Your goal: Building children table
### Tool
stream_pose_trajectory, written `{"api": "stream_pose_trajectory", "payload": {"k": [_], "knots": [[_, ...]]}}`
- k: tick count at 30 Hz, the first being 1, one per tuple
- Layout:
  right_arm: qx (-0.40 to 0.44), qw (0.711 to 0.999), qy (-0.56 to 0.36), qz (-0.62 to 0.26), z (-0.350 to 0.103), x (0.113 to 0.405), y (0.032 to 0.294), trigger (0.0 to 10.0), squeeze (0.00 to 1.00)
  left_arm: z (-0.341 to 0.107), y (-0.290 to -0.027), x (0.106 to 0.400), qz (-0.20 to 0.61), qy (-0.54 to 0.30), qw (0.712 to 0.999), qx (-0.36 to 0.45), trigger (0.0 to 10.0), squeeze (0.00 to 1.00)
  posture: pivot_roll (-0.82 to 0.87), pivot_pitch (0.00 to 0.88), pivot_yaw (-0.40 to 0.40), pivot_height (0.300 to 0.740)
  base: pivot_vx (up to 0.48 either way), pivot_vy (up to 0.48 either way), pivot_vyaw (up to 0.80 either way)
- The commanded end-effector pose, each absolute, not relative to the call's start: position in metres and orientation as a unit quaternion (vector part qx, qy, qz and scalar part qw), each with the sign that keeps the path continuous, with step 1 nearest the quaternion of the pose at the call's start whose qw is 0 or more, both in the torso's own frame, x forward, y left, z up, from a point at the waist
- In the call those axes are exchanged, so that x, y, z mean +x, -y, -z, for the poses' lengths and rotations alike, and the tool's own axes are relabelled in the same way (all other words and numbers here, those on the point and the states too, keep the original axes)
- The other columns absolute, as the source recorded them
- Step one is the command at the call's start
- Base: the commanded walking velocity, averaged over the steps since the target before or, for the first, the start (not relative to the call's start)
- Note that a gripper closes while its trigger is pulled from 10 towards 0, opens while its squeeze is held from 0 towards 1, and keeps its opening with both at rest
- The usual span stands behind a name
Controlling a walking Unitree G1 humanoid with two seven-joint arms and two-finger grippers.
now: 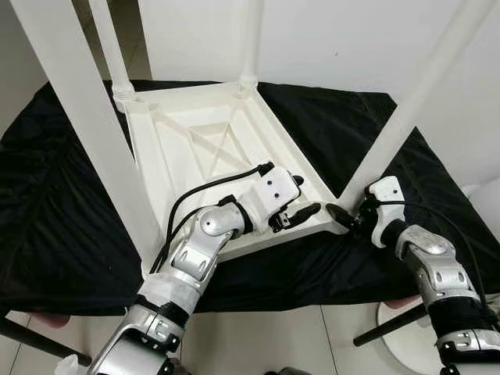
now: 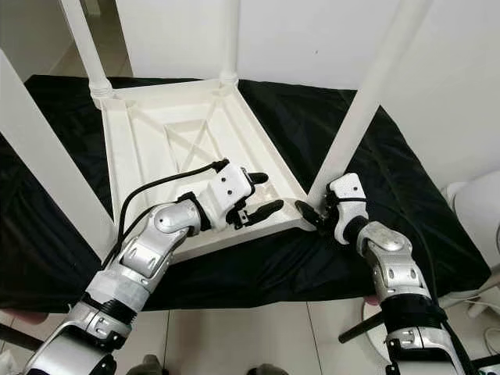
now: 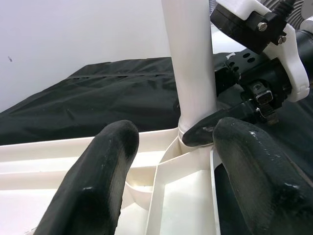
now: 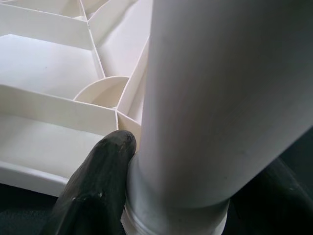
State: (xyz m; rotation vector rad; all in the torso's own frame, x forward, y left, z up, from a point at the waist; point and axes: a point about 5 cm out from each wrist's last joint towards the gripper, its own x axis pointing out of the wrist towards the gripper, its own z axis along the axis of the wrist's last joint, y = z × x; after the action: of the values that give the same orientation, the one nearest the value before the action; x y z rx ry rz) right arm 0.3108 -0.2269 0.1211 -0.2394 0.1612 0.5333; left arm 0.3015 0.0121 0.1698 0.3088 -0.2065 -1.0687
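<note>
The white table top [image 1: 211, 148] lay upside down on a black cloth [image 1: 62, 211], its ribbed underside facing up, with four white legs standing up from its corners. My right gripper [image 2: 316, 212] was at the near right corner, its two black fingers set around the base of the leg [image 1: 391, 133] there. In the right wrist view one finger [image 4: 98, 183] pressed against the collar where that leg met its socket, and the other showed as a dark shape on the far side of the leg, so the jaws were closed on the leg about as wide as the leg is thick.

My left gripper [image 1: 295, 205] rested just beside it, over the near edge of the table top, fingers pointing toward that same corner. Its fingers [image 3: 98, 181] stood apart with nothing between them; beyond their tips I could see the corner socket, the leg rising from it and my right gripper against the leg. The other three legs stood further from my grippers: one [image 1: 86, 133] at the near left corner, beside my left forearm, and two at the far corners [image 1: 109, 51].
</note>
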Motion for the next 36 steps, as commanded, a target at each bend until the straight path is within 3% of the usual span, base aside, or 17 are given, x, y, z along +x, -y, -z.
{"api": "stream_pose_trajectory", "payload": {"k": [1, 2, 12, 19, 21, 28, 36], "knots": [[-0.120, 0.951, -0.120, -0.257, -0.105, 0.306, 0.232, 0.0, 0.00, -0.173, -0.010, 0.304, 0.491, 0.107, 0.852, 0.147, 10.0, 0.00, 0.01, 0.000, -0.044, 0.740, 0.000, 0.000, 0.00], [-0.119, 0.955, -0.121, -0.245, -0.105, 0.306, 0.234, 10.0, 0.00, -0.173, -0.010, 0.304, 0.491, 0.107, 0.852, 0.147, 10.0, 0.00, 0.02, 0.000, -0.046, 0.740, 0.000, 0.000, 0.00], [-0.101, 0.977, -0.092, -0.165, -0.110, 0.307, 0.234, 10.0, 0.00, -0.171, -0.012, 0.302, 0.489, 0.106, 0.853, 0.147, 10.0, 0.00, 0.02, 0.000, -0.057, 0.740, 0.000, 0.000, 0.00], [-0.065, 0.996, -0.067, 0.001, -0.108, 0.300, 0.217, 10.0, 0.00, -0.169, -0.014, 0.302, 0.487, 0.103, 0.855, 0.147, 10.0, 0.00, 0.02, 0.000, -0.059, 0.740, 0.000, 0.000, 0.00], [-0.065, 0.996, -0.067, 0.001, -0.108, 0.300, 0.217, 10.0, 0.00, -0.169, -0.014, 0.302, 0.487, 0.103, 0.855, 0.147, 10.0, 0.00, 0.02, 0.000, -0.059, 0.740, 0.000, 0.000, 0.00], [0.021, 0.988, -0.052, 0.141, -0.108, 0.291, 0.194, 10.0, 0.00, -0.169, -0.015, 0.303, 0.486, 0.102, 0.855, 0.146, 10.0, 0.00, 0.02, 0.000, -0.057, 0.740, 0.000, 0.000, 0.00], [0.038, 0.988, -0.043, 0.143, -0.110, 0.292, 0.174, 10.0, 0.00, -0.168, -0.014, 0.301, 0.489, 0.100, 0.855, 0.145, 10.0, 0.00, 0.02, 0.000, -0.060, 0.740, 0.000, 0.000, 0.00]]}}
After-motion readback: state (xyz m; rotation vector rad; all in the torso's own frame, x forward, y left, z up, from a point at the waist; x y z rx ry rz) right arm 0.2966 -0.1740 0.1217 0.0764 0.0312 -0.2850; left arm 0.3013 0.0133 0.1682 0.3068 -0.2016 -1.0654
